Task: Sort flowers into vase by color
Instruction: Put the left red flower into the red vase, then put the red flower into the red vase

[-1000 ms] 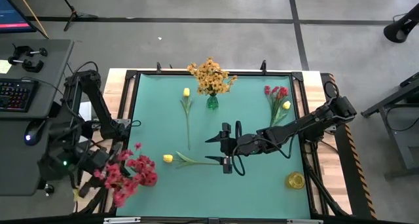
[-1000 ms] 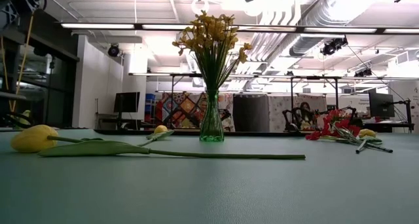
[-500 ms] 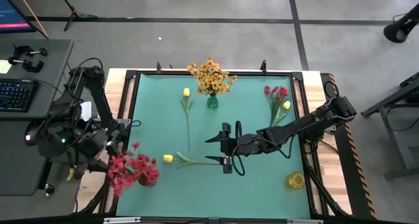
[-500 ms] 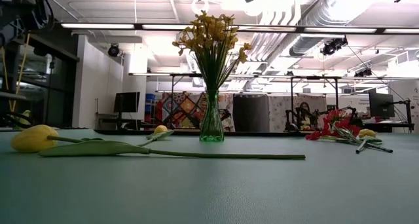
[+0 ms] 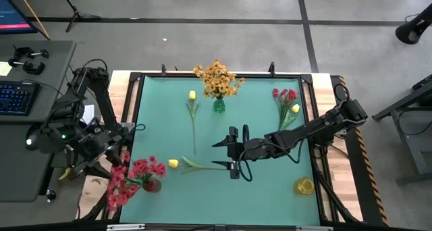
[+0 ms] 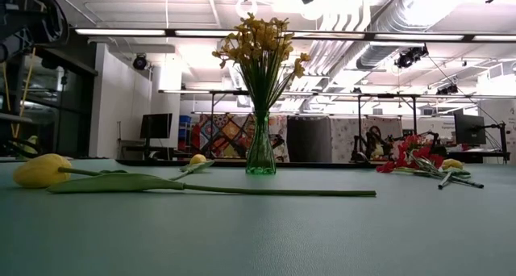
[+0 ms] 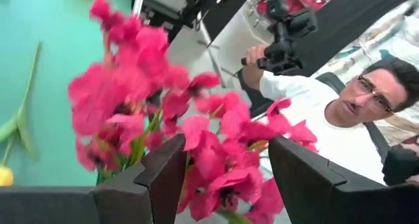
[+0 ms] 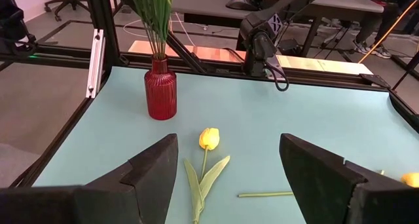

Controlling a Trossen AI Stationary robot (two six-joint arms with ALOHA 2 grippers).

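A red vase stands at the table's near left corner and holds red-pink flowers. Its stems rise upright in the right wrist view. My left gripper is open beside the table's left edge, with the blooms showing between its fingers. My right gripper hovers open at mid-table above the stem end of a lying yellow tulip, which lies ahead of its fingers. A green vase at the far middle holds orange-yellow sprays. My left gripper stands open with the red-pink blooms between and in front of its two fingers. Whether a finger touches a bloom I cannot tell.
A second yellow tulip lies left of the green vase. Red blooms and a yellow bud lie at the far right. A yellow vase stands at the near right. A person sits beyond the table's corner.
My left arm has drawn back from the near left corner toward the far edge and slightly up, its wrist rolling. The red-pink blooms have swayed in the red vase, which has stayed in place.
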